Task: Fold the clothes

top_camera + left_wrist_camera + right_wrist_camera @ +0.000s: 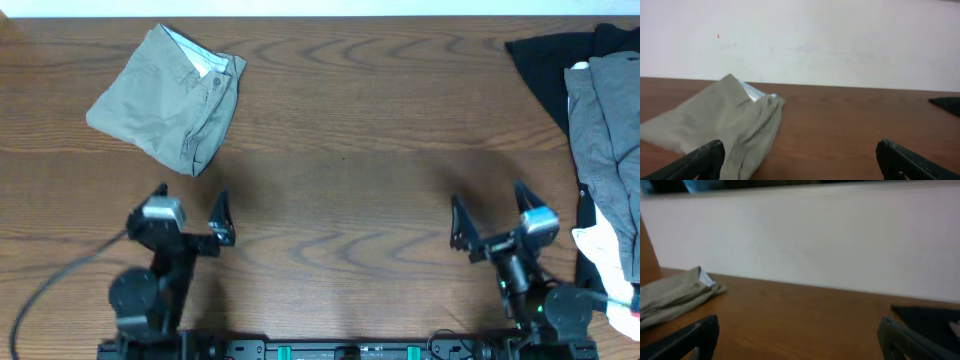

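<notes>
khaki shorts [170, 95] look folded, far left; the pile of clothes [605, 130] at right seems undone; both arms' jaws wide, empty.

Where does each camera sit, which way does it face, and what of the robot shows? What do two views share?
Overhead: above the table, looking straight down at shorts and a clothes pile; both arms show, left pincer and right pincer open.
Left wrist: low over the table, facing the wall and shorts; its two fingers show.
Right wrist: low, facing the wall; its two fingers show.
Shared: both wrist views catch the shorts and a black garment.
</notes>
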`<state>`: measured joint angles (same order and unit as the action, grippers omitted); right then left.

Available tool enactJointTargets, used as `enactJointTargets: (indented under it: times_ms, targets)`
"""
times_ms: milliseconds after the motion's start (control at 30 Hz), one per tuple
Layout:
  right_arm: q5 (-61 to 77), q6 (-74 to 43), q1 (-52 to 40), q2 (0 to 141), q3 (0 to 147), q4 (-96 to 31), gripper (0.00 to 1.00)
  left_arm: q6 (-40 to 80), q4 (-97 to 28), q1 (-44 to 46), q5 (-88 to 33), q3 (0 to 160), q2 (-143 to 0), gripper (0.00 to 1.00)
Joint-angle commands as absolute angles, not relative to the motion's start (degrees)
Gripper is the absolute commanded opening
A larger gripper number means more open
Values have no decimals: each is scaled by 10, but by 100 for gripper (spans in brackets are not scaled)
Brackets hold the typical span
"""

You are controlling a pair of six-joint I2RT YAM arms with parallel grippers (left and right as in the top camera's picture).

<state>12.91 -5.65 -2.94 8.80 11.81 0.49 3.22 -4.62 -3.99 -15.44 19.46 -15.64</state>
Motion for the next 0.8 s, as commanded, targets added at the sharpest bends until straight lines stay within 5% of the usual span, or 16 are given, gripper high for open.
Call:
enactJointTargets:
  times_ms: [0, 367, 767]
  targets:
    - [91, -69, -34, 181, 196, -30, 99, 40, -66, -38, -146, 274, -273, 98]
    - [-9, -1, -5, 630, 567, -329, 99, 42, -336, -38, -206, 618, -650, 98]
    - [82, -29, 66, 882, 696, -450, 99, 45, -426, -38, -221, 691, -702, 98]
